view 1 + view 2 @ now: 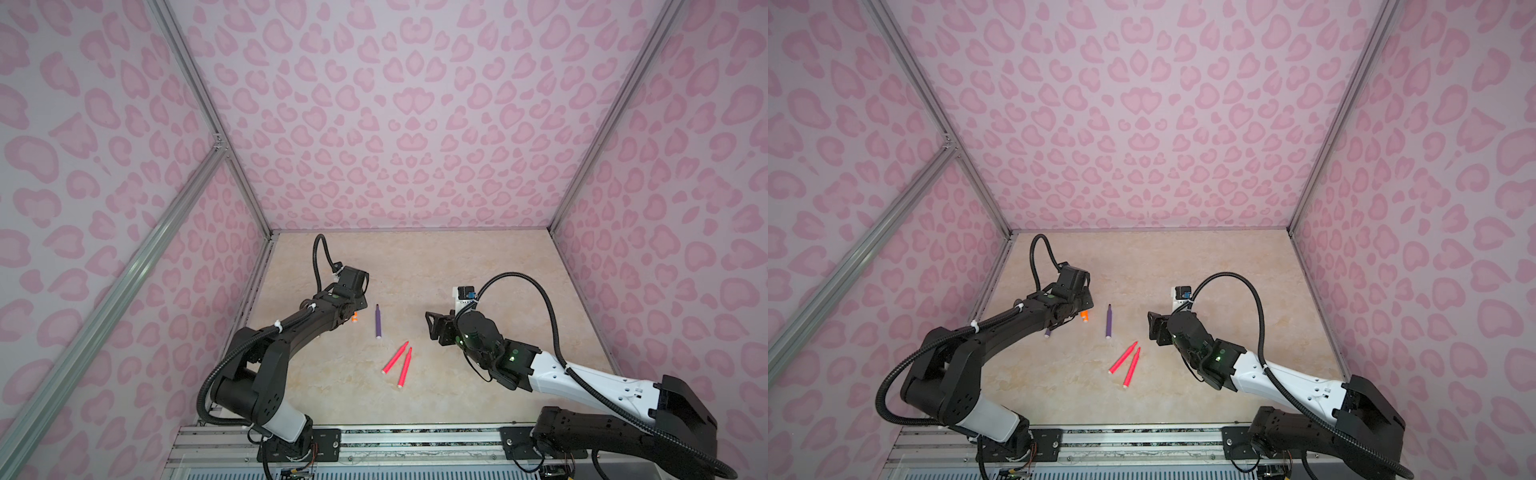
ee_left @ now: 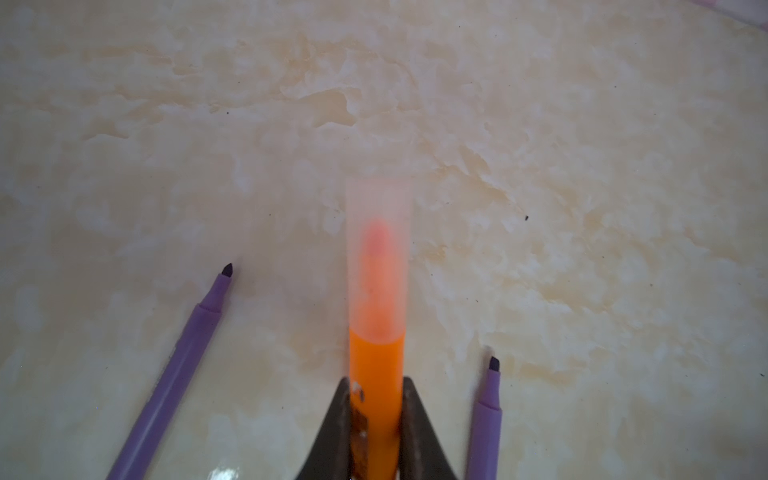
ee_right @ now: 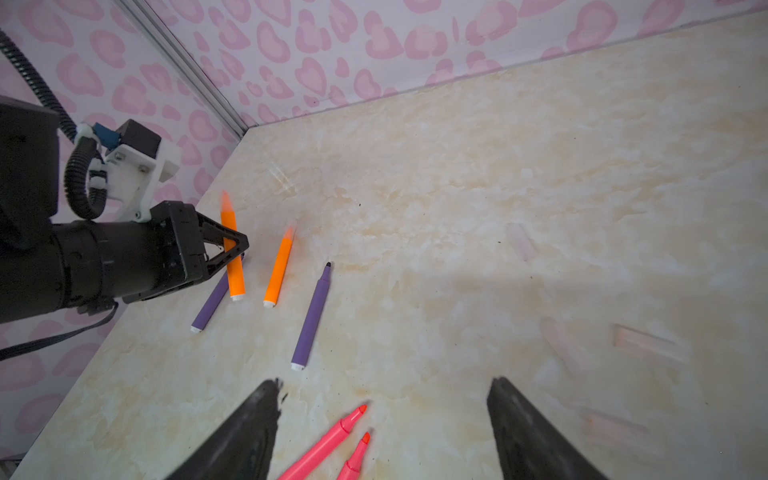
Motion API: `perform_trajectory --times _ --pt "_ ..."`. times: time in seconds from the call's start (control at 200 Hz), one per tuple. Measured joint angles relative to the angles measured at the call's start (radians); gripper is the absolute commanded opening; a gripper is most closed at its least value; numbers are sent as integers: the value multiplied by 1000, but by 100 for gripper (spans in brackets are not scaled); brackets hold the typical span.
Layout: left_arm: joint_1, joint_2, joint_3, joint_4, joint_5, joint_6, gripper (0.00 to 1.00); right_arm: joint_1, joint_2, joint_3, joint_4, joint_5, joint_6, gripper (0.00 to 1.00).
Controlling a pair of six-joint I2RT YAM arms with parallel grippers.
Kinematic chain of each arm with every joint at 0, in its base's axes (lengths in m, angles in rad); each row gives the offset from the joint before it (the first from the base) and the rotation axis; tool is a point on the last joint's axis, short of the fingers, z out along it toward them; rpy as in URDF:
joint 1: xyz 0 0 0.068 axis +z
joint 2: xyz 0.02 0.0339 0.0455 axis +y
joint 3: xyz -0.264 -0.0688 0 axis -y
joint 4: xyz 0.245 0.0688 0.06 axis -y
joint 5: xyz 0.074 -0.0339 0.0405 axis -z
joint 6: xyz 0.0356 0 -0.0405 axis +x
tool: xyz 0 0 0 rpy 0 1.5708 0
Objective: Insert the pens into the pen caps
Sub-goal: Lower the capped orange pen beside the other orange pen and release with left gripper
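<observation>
The left pincer clamps an orange pen, cap over its tip, purple pens close on both sides. The right pincer gapes empty above pink pens; open desk with loose caps lies beyond.

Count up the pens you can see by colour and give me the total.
Orange pens: 2 (one held in the left pincer)
Purple pens: 2
Pink-red pens: 2
Total: 6
</observation>
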Motion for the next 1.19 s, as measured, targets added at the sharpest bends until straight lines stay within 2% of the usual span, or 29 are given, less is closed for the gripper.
perform_trajectory --times 0.19,0.365,0.625,0.805,0.965,1.075,1.095,1.195 --pt "7 112 84 -31 92 53 3 0 51 35 -8 -15 -1 79" --pt "18 196 140 -53 131 74 3 0 58 36 -8 -32 -2 79" --pt "36 248 172 -84 158 77 4 -1 21 23 -8 -22 -11 80" --pt "38 289 202 -113 169 80 16 -22 -9 10 -16 -4 -19 80" --pt "39 291 206 -122 176 81 22 -37 -67 10 -52 12 -20 81" --pt "39 288 206 -124 180 81 35 -40 -131 11 -111 26 -19 82" --pt "39 284 204 -124 180 81 41 -40 -144 11 -118 26 -19 82" --pt "38 251 192 -123 182 82 49 -40 -210 11 -154 27 -19 84"
